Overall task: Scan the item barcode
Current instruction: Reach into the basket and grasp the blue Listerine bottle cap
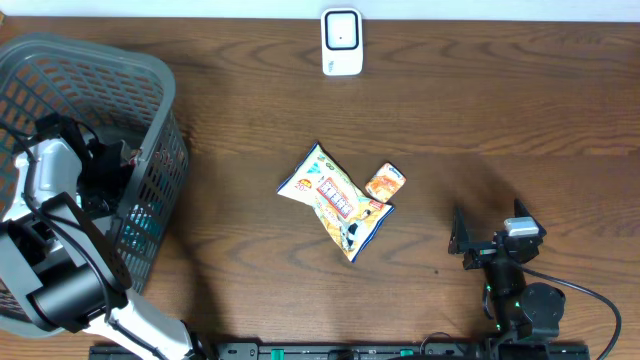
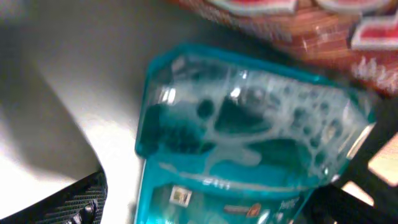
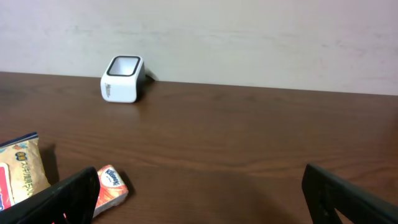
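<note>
The white barcode scanner stands at the table's far edge, and it also shows in the right wrist view as the scanner. My left arm reaches down into the grey basket. There my left gripper is open, with a teal pouch lying between its fingers. A gap shows beside the left finger. A red pack lies just beyond the pouch. My right gripper rests open and empty at the near right of the table.
A yellow snack bag and a small orange tissue pack lie mid-table, left of my right gripper. The tissue pack sits by its left finger. The basket's walls enclose my left gripper.
</note>
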Robot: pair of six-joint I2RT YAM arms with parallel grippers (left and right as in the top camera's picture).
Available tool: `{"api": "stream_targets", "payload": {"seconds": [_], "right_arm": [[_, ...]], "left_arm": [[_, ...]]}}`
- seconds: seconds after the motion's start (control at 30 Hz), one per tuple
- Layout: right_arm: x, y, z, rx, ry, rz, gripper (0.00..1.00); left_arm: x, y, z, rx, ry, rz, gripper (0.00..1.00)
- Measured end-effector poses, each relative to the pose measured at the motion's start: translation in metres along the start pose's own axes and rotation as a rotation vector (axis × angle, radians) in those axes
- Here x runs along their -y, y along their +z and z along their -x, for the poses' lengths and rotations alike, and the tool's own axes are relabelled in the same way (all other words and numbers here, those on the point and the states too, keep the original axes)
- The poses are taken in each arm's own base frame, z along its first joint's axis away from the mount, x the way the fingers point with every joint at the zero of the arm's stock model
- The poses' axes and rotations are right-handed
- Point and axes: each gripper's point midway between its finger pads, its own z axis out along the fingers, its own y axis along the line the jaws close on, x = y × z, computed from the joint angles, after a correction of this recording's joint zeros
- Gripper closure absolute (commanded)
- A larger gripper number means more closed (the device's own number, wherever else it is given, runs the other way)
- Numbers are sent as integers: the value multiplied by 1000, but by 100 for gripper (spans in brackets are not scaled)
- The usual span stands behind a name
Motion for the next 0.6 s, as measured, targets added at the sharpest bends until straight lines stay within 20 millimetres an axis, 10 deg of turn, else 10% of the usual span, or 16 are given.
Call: {"api": "stream_targets", "payload": {"seconds": [0.6], "right_arm": [[0,0,0,0,0,0,1]], "left_arm": [[-13,3,8,37,-380,75,2]]}}
